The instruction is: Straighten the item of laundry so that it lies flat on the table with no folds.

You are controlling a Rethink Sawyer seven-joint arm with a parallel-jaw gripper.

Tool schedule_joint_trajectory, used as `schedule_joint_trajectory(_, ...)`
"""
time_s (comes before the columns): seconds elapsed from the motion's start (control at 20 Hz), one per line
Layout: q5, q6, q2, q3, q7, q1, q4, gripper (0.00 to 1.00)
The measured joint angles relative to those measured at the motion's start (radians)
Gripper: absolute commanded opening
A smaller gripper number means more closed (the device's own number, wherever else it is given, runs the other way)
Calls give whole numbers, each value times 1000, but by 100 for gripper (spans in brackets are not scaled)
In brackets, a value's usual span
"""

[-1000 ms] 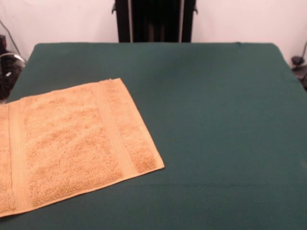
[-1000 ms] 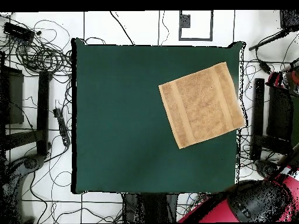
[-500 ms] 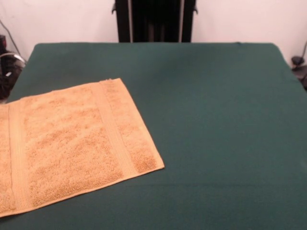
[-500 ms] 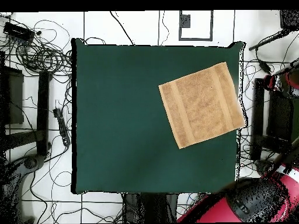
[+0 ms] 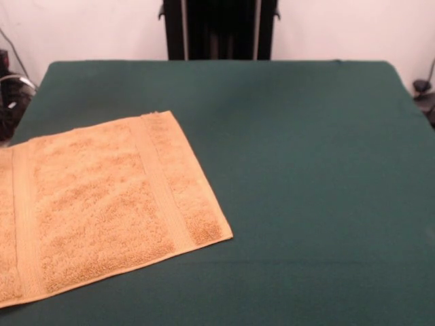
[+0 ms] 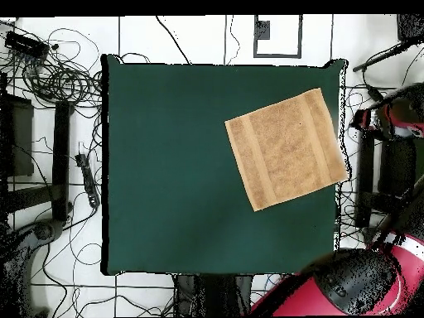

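Towel [image 5: 102,204]: one, orange-tan terry, square, with a woven band near each of two opposite edges and a hemmed border. It lies spread open and flat on the desk [image 5: 306,170], with no fold visible in either view. It sits turned at a slight angle to the desk's edges. In the overhead view the towel [image 6: 286,149] occupies the desk's upper right part; one corner reaches the right edge and seems to pass just over it, while another comes near the top edge without touching it. In the front view it lies at the left side, running out of the picture at the left edge, its nearest corner close to the front edge.

Desk [image 6: 174,166]: one, large, rectangular, covered in plain dark green cloth, much bigger than the towel.

Arm [image 6: 356,286]: red and black, visible only in the overhead view, off the desk past its bottom right corner and along its right edge, clear of the towel.

End effector: visible in the overhead view, just off the desk's right edge beside the towel; whether its fingers are apart or together cannot be told.

Floor [image 6: 50,99]: white, strewn with black cables around the desk.
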Motion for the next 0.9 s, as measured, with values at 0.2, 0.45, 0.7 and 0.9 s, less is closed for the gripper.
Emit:
schedule_joint_trajectory(0.2, 35, -43, 2, -26, 0, 9, 32, 100)
schedule_joint_trajectory(0.45, 94, -112, 3, -70, 0, 37, 69, 100)
schedule_joint_trajectory(0.7, 144, -138, 4, -102, 0, 69, 83, 100)
schedule_joint_trajectory(0.9, 174, -138, 5, -123, 0, 93, 86, 100)
